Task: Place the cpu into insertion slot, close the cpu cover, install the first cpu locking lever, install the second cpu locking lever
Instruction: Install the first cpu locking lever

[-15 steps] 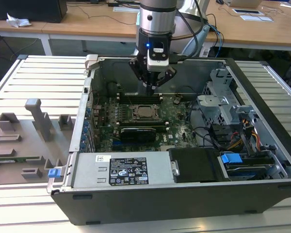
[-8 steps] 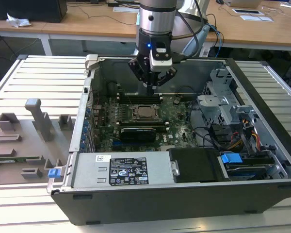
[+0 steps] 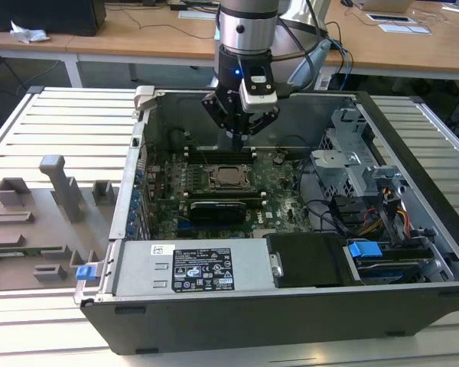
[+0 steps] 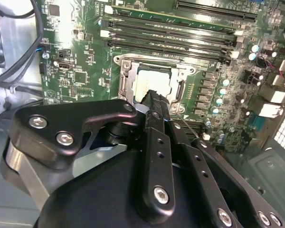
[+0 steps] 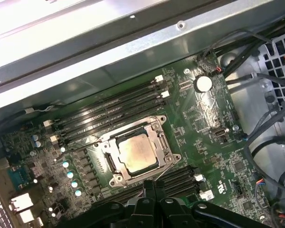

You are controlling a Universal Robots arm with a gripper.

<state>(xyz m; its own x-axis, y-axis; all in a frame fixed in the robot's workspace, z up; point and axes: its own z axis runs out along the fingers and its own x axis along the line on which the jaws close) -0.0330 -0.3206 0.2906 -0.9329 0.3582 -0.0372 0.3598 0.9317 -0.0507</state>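
Observation:
The cpu (image 5: 137, 153) lies flat in the insertion slot (image 5: 109, 164) on the green motherboard (image 5: 194, 118), its pale metal top showing through the window of the cpu cover (image 5: 157, 129). The cover is down over the chip. A thin wire lever (image 5: 92, 144) stands raised, sticking out from one corner of the socket. My gripper (image 5: 152, 184) is shut, fingertips together, just beside the socket's edge. In the exterior view the gripper (image 3: 237, 136) hangs above the socket (image 3: 231, 177). The second wrist view has the gripper (image 4: 154, 95) over the cpu (image 4: 149, 78).
The board sits inside an open computer case (image 3: 413, 191). Long black memory slots (image 5: 114, 107) flank the socket on two sides. Cables and a drive cage (image 3: 359, 176) fill the exterior view's right. A power supply (image 3: 191, 267) lies at the front. A grey fixture plate (image 3: 38, 222) stands outside.

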